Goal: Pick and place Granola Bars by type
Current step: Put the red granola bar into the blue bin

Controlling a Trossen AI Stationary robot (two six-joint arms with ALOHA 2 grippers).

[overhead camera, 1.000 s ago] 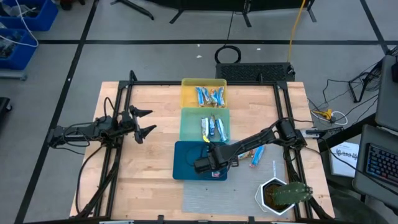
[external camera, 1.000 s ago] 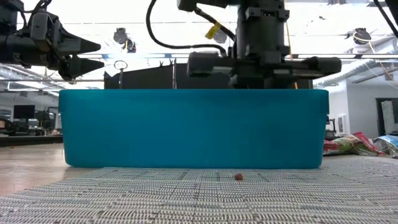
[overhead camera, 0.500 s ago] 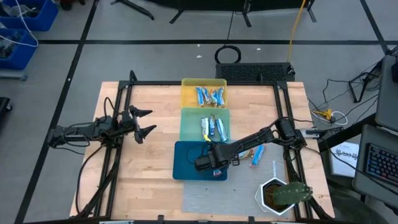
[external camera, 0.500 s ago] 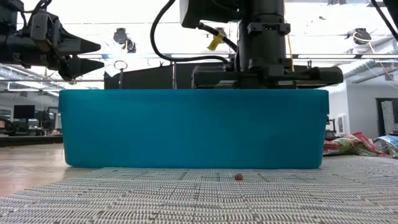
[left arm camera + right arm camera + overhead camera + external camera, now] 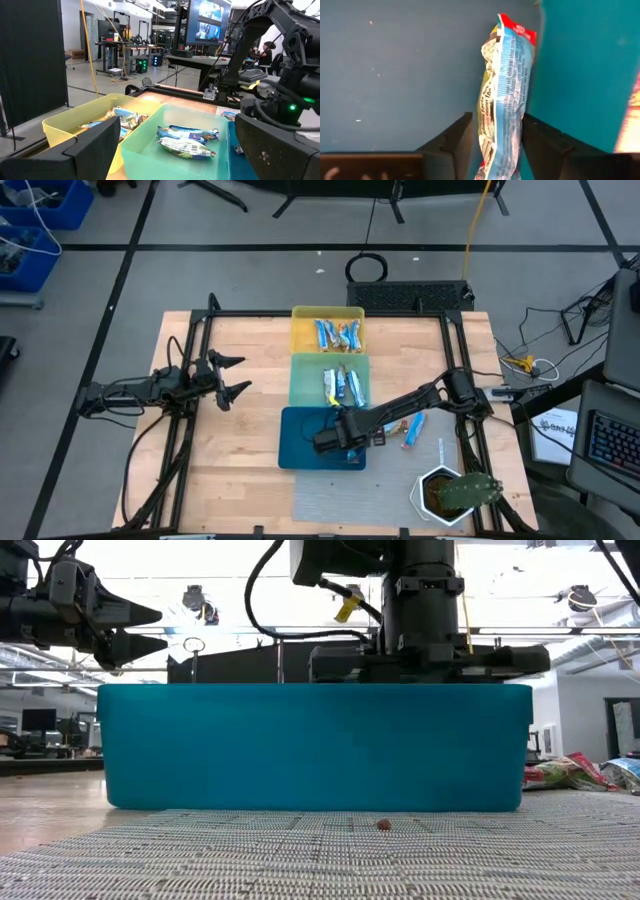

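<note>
My right gripper (image 5: 347, 443) is down inside the blue tray (image 5: 300, 448), opening around a granola bar (image 5: 504, 95) with a light blue wrapper and a red end. In the low view the tray wall (image 5: 310, 745) hides fingers and bar. More bars lie in the yellow tray (image 5: 338, 333) and the green tray (image 5: 345, 385). Two lie on the table right of the blue tray (image 5: 414, 429). My left gripper (image 5: 243, 375) hangs open over the table's left part, away from all bars. My right gripper has the bar between its two fingers (image 5: 457, 140), across the bar's width at the part nearest the wrist (image 5: 500, 135). The fingers point down into the tray. The bar reaches forward past the fingertips along the tray's wall (image 5: 570, 75). Whether it rests on the tray floor, I cannot tell.
A potted plant (image 5: 452, 492) stands at the table's near right corner. A grey mat (image 5: 350, 500) lies at the near edge, with a small crumb (image 5: 383, 824) on it. The three trays stand in a row down the table's middle. Bare wood shows on the left half.
My right gripper has gone down into the blue tray with the bar still between its fingers; in the low view its body has sunk to the tray's rim.
</note>
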